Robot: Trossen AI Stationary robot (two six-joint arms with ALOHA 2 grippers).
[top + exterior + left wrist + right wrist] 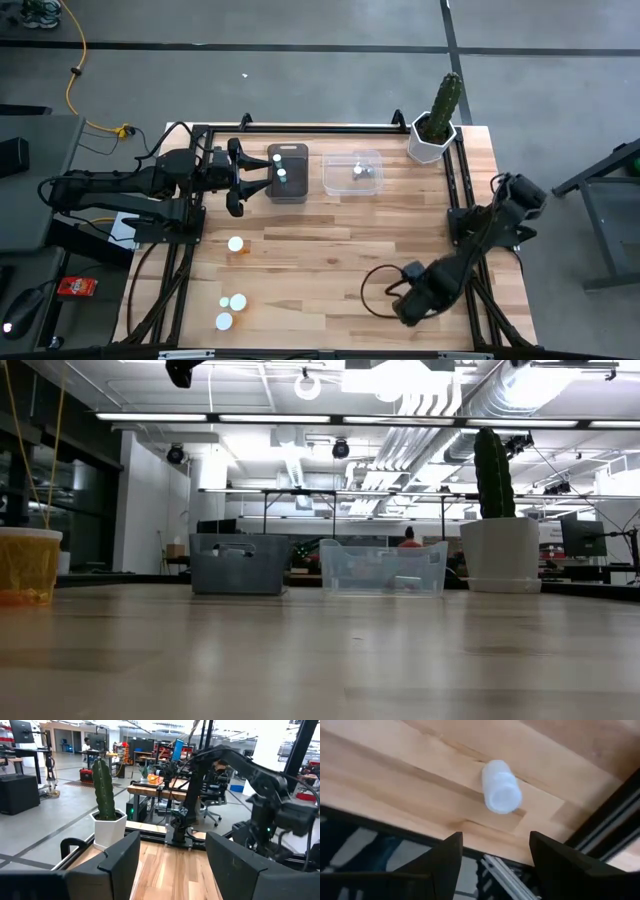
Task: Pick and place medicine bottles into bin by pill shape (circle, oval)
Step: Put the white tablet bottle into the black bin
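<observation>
Five medicine bottles [235, 243] stand loose on the wooden table [330, 260]; two more sit in the grey bin [287, 172], and seemingly one in the clear bin [352, 172]. One potted cactus [437, 120] fills a corner. Left gripper [236, 180] hovers beside the grey bin, fingers apart, empty. Right gripper [405, 308] hangs wide over a bottle.

Cactus [446, 98] upright in white pot [431, 143], table's far right corner [478, 140].

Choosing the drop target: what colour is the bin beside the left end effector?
Dark grey bin; clearest in the high view.
</observation>
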